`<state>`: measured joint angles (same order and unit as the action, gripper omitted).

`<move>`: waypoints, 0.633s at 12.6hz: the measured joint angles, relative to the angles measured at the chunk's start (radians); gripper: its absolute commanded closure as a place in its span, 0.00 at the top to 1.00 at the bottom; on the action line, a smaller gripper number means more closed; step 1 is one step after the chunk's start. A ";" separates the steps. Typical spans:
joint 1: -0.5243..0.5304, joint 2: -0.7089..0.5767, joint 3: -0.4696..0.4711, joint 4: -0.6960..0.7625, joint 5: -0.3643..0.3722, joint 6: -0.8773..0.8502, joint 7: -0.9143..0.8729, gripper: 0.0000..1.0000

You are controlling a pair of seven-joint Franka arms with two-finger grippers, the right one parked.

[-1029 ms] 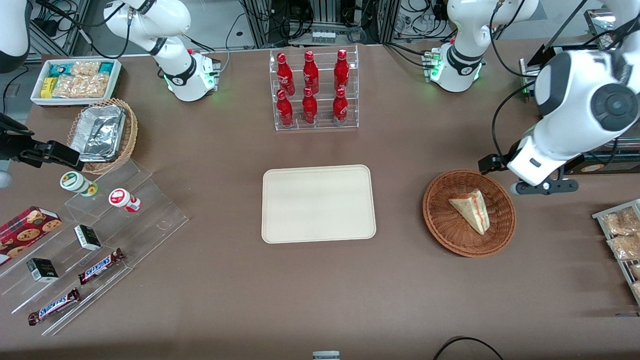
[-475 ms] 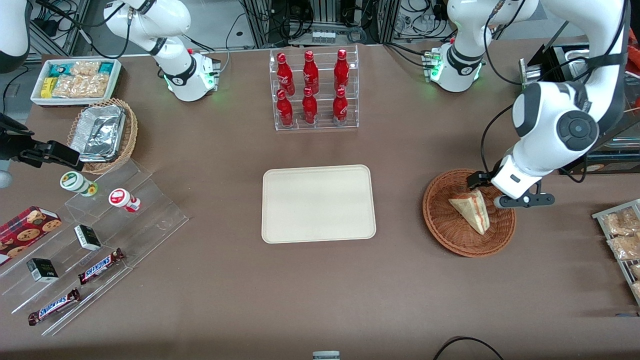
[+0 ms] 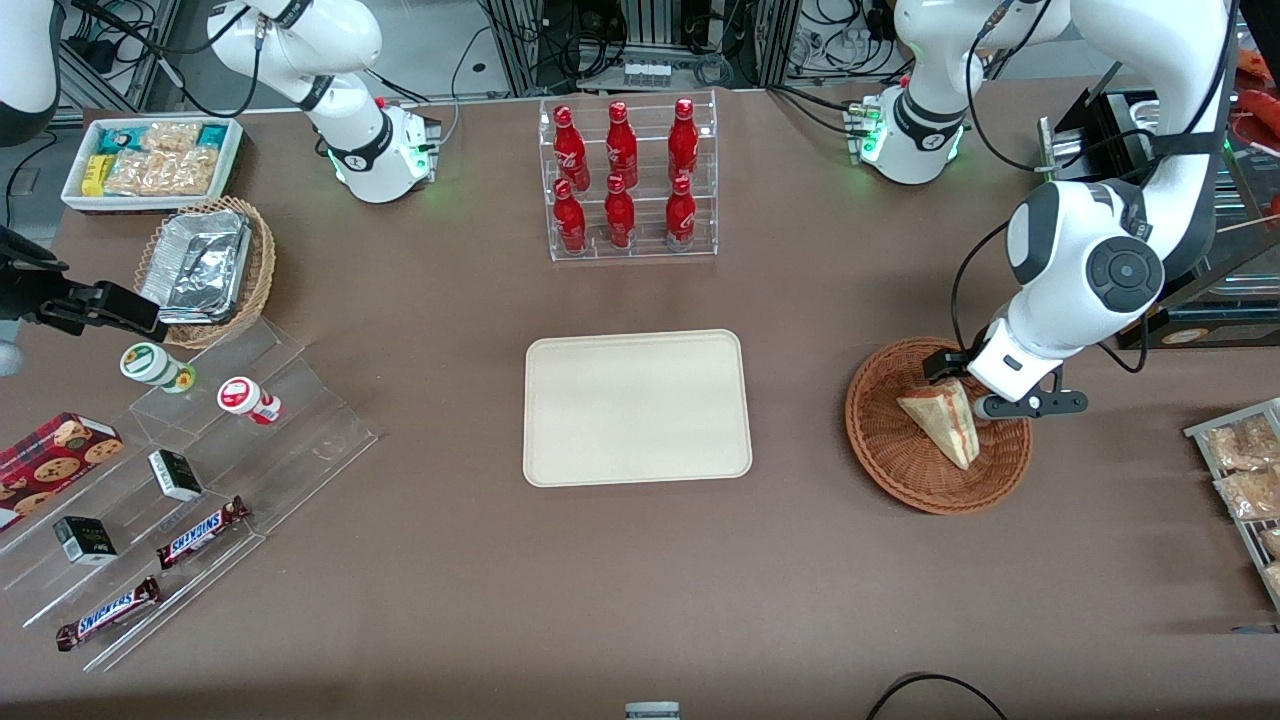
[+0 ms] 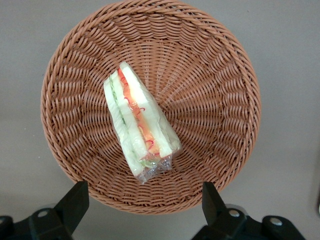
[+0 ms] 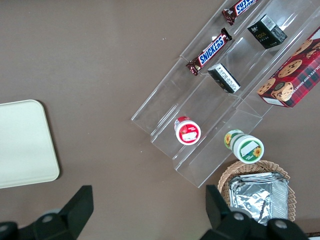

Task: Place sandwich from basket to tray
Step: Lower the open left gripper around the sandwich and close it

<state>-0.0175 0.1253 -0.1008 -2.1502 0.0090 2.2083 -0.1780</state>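
Note:
The sandwich (image 3: 945, 420), a pale wedge with red and green filling, wrapped in clear film, lies in the round reddish-brown wicker basket (image 3: 890, 440) toward the working arm's end of the table. My gripper (image 3: 985, 385) hangs over the basket's edge farther from the front camera, just above the sandwich's wide end. In the left wrist view the sandwich (image 4: 140, 125) lies across the basket's (image 4: 215, 100) middle, and the gripper (image 4: 142, 200) stands wide open with nothing between its fingers. The cream-beige tray (image 3: 637, 408) rests bare at the table's centre.
A clear rack of red bottles (image 3: 627, 180) stands farther back than the tray. Toward the parked arm's end are a stepped acrylic stand with snacks (image 3: 200, 470), a tan foil-filled basket (image 3: 205, 265) and a white bin (image 3: 150, 160). Snack packets (image 3: 1245, 470) lie beside the basket.
My gripper has come straight down over the basket. The sandwich and basket have stayed put.

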 measured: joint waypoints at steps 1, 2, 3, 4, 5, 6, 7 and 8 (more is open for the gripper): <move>0.002 0.000 0.002 -0.001 0.000 0.000 -0.027 1.00; 0.003 0.002 0.003 -0.001 -0.001 0.001 -0.082 1.00; 0.003 0.007 0.003 -0.002 0.000 0.009 -0.157 1.00; 0.003 0.014 0.003 -0.005 0.000 0.031 -0.228 1.00; 0.003 0.021 0.003 -0.007 -0.002 0.050 -0.289 1.00; 0.003 0.028 0.003 -0.008 -0.007 0.069 -0.352 1.00; 0.006 0.033 0.004 -0.008 -0.012 0.087 -0.421 1.00; 0.012 0.039 0.005 -0.009 -0.013 0.102 -0.479 1.00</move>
<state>-0.0054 0.1640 -0.0954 -2.1589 -0.0037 2.3104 -0.6571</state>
